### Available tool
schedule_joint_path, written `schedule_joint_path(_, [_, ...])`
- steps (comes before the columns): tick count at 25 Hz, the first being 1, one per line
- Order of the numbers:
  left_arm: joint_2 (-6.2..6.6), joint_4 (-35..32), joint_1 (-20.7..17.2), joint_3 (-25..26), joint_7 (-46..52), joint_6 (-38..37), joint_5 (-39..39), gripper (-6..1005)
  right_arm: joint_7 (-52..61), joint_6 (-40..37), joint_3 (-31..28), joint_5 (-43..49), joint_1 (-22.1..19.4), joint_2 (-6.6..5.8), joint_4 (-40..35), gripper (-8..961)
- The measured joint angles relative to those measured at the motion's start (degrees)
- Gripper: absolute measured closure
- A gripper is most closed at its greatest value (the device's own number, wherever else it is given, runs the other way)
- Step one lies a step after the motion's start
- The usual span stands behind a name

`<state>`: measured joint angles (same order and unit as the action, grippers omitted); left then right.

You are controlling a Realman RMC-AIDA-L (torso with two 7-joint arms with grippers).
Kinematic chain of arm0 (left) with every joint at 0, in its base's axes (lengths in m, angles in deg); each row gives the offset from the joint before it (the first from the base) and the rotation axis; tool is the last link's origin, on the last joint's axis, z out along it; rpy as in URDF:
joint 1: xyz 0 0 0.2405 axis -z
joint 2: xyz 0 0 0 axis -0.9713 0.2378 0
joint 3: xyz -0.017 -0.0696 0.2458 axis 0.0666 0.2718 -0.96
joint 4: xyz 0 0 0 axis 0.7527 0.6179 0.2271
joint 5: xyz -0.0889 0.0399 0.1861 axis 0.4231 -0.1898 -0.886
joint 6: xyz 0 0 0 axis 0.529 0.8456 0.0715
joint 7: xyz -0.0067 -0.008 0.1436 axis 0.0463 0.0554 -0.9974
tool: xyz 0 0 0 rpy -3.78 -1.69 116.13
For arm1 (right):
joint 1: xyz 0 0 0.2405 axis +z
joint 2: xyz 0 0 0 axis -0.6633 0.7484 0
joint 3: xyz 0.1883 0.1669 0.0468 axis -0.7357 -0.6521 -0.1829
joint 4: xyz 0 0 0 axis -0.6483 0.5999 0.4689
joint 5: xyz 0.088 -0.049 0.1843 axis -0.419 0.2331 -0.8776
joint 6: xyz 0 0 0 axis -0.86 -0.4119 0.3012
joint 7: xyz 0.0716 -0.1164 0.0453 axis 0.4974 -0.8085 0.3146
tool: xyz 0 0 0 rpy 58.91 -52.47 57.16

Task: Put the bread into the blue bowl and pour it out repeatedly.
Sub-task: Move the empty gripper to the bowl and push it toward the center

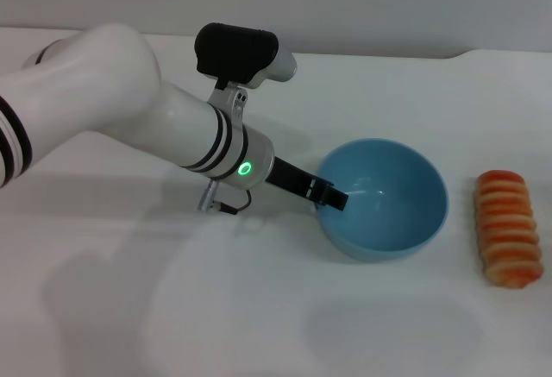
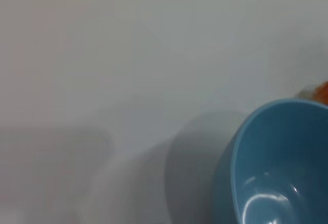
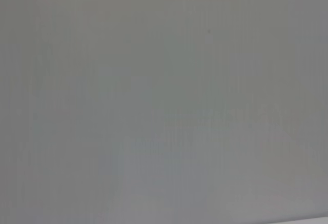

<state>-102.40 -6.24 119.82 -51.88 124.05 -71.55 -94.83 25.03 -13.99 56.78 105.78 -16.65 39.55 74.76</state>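
Bread [image 1: 509, 228]: laid ridged side up on the white table [image 1: 259, 325], to the right of the bowl and apart from it; not yet loaded. Bowl [image 1: 388, 200]: blue, empty, its mouth facing up. Left gripper [image 1: 332, 197]: open at the bowl's left rim, one finger seen inside the wall. Left arm is stretched low across the table from the left. Right gripper: not seen; its wrist view is blank.
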Motion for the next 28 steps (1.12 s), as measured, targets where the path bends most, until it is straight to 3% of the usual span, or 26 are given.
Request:
schedule_joint_path(3, [0.0,0.3,0.0,-0.3,0.0,0.3,0.3,233,0.0,0.0,0.0,0.0,0.0,0.0,0.0,327])
schedule_joint_path(9, [0.0,0.9,0.5,-0.7,0.0,0.5,0.3,433,0.0,0.1,0.0,-0.1,0.0,0.0,0.0,327])
schedule_joint_path(14, [0.04,0.8,0.7,-1.0,-0.8,0.5,0.3,650,0.0,0.7,0.0,0.2,0.0,0.0,0.0,327])
schedule_joint_path(17, [0.11,0.9,1.2,-1.0,-0.9,0.4,0.3,873,0.2,0.8,0.0,0.3,0.1,0.0,0.0,327])
schedule_joint_path(23, [0.42,0.3,2.6,-0.7,-0.9,0.0,-0.2,1000,1.3,1.7,0.1,0.2,0.3,-0.03,0.0,327])
schedule_joint_path(28, [0.79,0.1,5.6,1.9,-0.4,1.7,-5.3,1000,10.9,5.0,2.5,4.7,0.9,-0.74,-2.8,327])
